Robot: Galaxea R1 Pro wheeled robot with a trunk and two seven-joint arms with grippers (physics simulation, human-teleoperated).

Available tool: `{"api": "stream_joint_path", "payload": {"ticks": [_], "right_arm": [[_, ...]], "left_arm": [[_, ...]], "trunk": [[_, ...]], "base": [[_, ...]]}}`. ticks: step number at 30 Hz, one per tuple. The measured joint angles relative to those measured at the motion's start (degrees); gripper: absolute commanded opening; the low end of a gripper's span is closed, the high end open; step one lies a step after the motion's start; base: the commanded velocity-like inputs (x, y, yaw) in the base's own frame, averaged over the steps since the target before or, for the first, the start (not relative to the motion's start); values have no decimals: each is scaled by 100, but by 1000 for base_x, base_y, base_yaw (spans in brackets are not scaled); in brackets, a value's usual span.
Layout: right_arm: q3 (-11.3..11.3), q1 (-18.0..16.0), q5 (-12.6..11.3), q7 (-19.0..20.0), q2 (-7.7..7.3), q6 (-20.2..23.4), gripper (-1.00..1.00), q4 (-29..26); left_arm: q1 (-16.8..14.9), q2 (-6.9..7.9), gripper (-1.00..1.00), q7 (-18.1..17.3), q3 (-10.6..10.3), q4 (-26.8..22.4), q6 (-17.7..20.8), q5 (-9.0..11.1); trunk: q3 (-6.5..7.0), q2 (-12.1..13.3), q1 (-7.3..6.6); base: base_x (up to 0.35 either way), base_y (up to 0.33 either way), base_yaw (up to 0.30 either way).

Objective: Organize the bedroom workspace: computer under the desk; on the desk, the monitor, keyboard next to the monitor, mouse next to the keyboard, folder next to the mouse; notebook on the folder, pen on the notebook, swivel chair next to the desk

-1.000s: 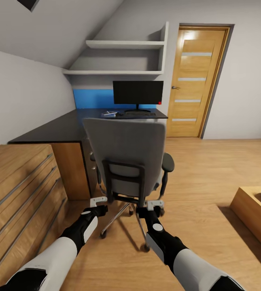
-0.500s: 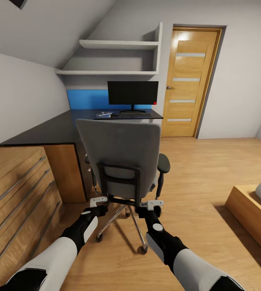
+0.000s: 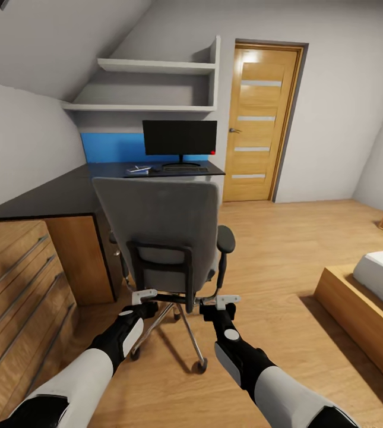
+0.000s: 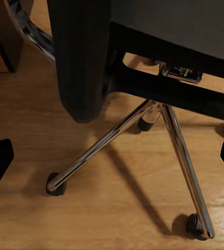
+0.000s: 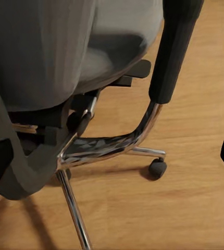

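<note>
The grey swivel chair [image 3: 161, 232] stands in front of me with its back toward me, beside the black desk [image 3: 54, 196]. On the desk's far end stand the monitor [image 3: 179, 138] and the keyboard [image 3: 185, 169]. A flat bluish folder [image 3: 139, 170] lies left of the keyboard; notebook, pen and mouse are too small to tell. The computer is hidden. My left gripper [image 3: 145, 296] and right gripper [image 3: 220, 301] are both open, low behind the chair's back frame. The chrome chair base [image 4: 112, 138] and armrest post [image 5: 169, 57] fill the wrist views.
A wooden drawer chest [image 3: 13, 285] stands close at my left. A bed on a wooden frame [image 3: 357, 303] lies at the right. A wooden door [image 3: 259, 125] is in the far wall, and white shelves [image 3: 149, 107] hang above the desk.
The whole picture has slid left, so the camera has moved. Chair, desk and chest keep their places relative to each other. Both grippers stay open behind the chair.
</note>
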Motion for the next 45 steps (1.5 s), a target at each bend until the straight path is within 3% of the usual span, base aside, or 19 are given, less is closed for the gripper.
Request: {"api": "stream_joint_path", "payload": {"ticks": [8,24,37,45], "right_arm": [[5,0,-9,-1,0,-1,100,4],[10,0,-9,8,0,8,100,13],[5,5,-10,19,0,0,100,5],[1,5,-1,26,0,-8,100,4]], "left_arm": [[0,0,100,-4,0,-1,0,0],[0,0,100,14,8,-33,-7,30],[0,0,100,20,11,-36,-3,32],[0,-2,100,6,8,-37,-7,31]], "trunk": [[0,0,0],[0,0,0],[-233,-520,285],[-233,-521,285]], "base": [[-71,96,46],[-2,4,206],[0,0,21],[0,0,0]]}}
